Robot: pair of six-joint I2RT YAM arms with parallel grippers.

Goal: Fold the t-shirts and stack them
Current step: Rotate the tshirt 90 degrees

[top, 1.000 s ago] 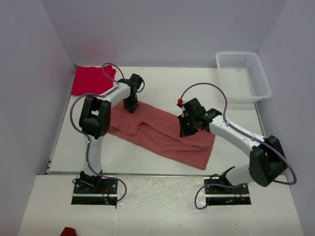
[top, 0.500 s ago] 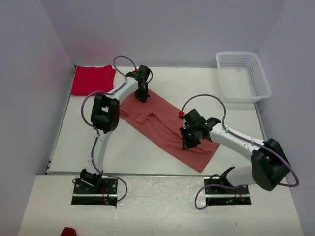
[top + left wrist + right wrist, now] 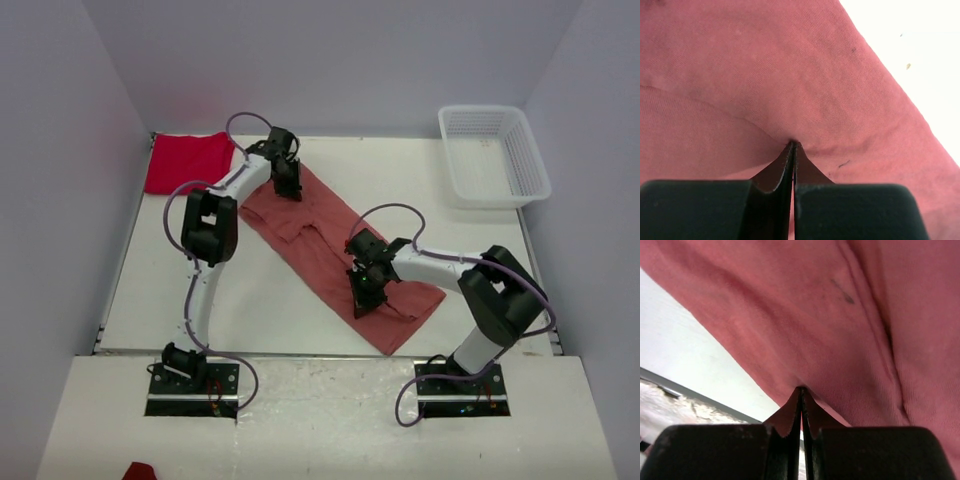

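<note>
The salmon-pink t-shirt (image 3: pixel 318 232) lies as a long diagonal strip from back left to front right on the white table. My left gripper (image 3: pixel 287 186) is at its back end, shut on a pinch of pink cloth (image 3: pixel 790 90); the tips (image 3: pixel 794 145) meet in the fabric. My right gripper (image 3: pixel 363 293) is near the shirt's front end, also shut on a fold of pink cloth (image 3: pixel 805 315), its tips (image 3: pixel 801 389) pressed together at the shirt's edge. The red t-shirt (image 3: pixel 186 160) lies folded flat in the back left corner, apart from both grippers.
A white mesh basket (image 3: pixel 530 165) stands at the back right corner. Pale walls close in the table on the left, back and right. The table's near edge (image 3: pixel 300 352) runs just in front of the pink shirt. A small red scrap (image 3: pixel 140 470) lies at the bottom left.
The left gripper has carried its end of the pink shirt toward the back. The right gripper has drawn its end left and nearer. The shirt now lies on a steeper diagonal.
</note>
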